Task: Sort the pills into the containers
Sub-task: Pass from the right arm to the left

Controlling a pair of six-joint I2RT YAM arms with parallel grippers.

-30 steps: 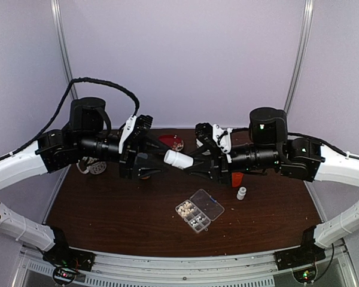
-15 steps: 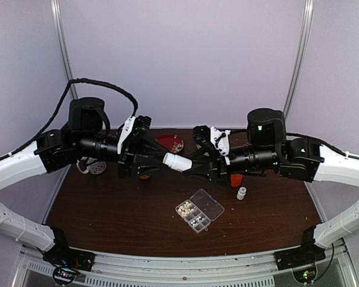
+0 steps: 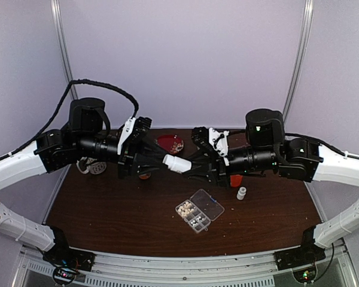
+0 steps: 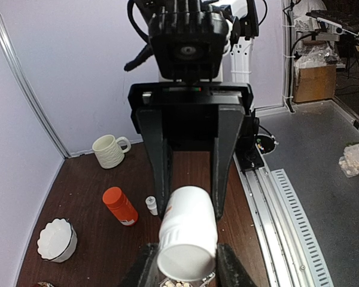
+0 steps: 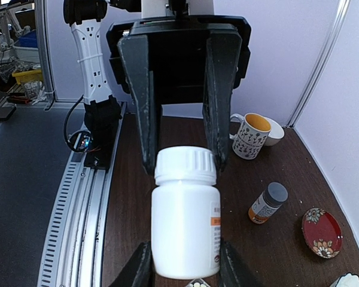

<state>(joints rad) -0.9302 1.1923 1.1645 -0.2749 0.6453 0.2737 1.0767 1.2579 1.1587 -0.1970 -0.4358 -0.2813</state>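
Closing over the last second, my left gripper [image 3: 166,159] now clamps the cap [image 5: 185,165] of the bottle [image 3: 178,163]. My right gripper [image 3: 186,167] clamps its body. At 6 o'clock below, the box [image 3: 210,205] holds pills [image 3: 188,209] on the table [image 3: 107,209].

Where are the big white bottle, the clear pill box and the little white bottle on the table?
big white bottle [image 5: 185,233]: right wrist view, middle of its body.
clear pill box [image 3: 209,205]: top external view, its open lid.
little white bottle [image 3: 242,194]: top external view, its side.
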